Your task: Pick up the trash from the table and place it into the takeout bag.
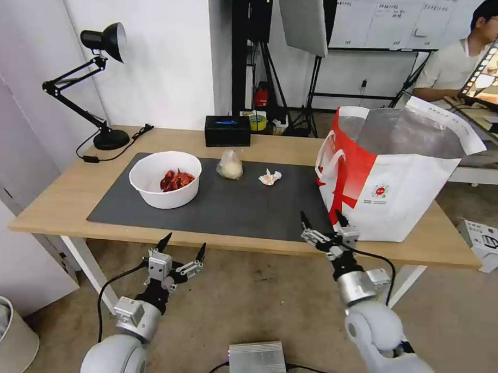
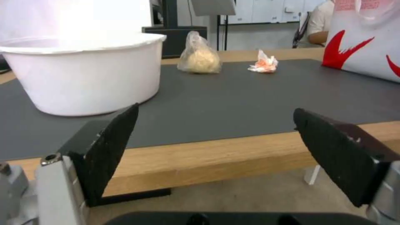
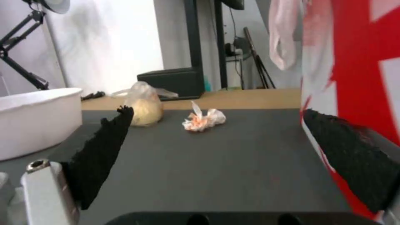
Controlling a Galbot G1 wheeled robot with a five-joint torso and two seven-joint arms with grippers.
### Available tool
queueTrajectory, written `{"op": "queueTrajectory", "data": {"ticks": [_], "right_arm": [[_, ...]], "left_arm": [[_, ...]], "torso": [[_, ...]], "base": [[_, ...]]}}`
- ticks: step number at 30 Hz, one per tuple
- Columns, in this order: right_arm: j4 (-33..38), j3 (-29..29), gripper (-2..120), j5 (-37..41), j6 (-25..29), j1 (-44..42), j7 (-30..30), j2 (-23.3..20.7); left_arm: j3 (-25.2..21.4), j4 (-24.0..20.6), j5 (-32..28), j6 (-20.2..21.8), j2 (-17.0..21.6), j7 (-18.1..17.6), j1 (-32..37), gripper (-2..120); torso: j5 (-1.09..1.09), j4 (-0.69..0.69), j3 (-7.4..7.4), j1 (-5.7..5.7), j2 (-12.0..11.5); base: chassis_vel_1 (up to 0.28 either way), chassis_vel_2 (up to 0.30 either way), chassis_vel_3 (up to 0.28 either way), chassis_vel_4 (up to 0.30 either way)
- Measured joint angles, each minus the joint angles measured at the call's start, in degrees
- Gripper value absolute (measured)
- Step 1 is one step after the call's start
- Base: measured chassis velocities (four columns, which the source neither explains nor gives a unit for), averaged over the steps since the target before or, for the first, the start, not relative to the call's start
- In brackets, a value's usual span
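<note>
My right gripper [image 1: 324, 219], wide open and empty, hovers at the table's [image 1: 58, 201] near edge beside the takeout bag [image 1: 390, 197] at the right end. Crumpled tissue [image 1: 270, 178] lies mid-mat, knotted bag [image 1: 230, 165] towards the far edge, bowl [image 1: 165, 179] left. Best: reach forward over the mat, fingers level, straddling the tissue. Left gripper [image 1: 182, 250], open, waits below the edge.

A mat [image 1: 237, 208] lies on the table [image 1: 63, 196]. On the mat, 3 things sit in a row: the bowl [image 1: 165, 179] at the left, the knotted bag [image 1: 230, 165] in the middle, the tissue [image 1: 269, 177] to its right. The takeout bag [image 1: 391, 175] stands at the right end, overlapping the mat's edge. Behind the mat sit a box [image 1: 227, 131] and, at the far left, a lamp [image 1: 100, 83]. Both grippers, left [image 1: 182, 249] and right [image 1: 323, 217], hang before the near table edge.
</note>
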Motion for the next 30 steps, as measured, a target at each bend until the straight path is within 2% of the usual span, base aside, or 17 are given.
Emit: {"op": "queueTrajectory", "data": {"ticks": [8,13,30], "right_arm": [[-3.3,-1.7,100,2.2,-0.9,6.2,0.9,-1.5],[-8.4,-4.9,100,3.4,-1.0,12.6,1.6,-1.7],[-24.5,-11.5,100,5.3,-1.6,29.2,3.3,2.1]], "left_arm": [[-0.2,0.0,0.4,0.0,-0.4,0.0,0.1,100],[-0.6,0.0,1.0,0.0,-1.0,0.0,0.3,100],[-1.6,0.8,1.6,-0.2,-2.7,0.2,0.5,100]], "torso": [[-0.01,-0.01,0.00,0.00,0.0],[0.00,0.00,0.00,0.00,0.0],[0.00,-0.01,0.00,0.01,0.0]], "base": [[0.000,0.000,0.000,0.000],[0.000,0.000,0.000,0.000],[0.000,0.000,0.000,0.000]]}}
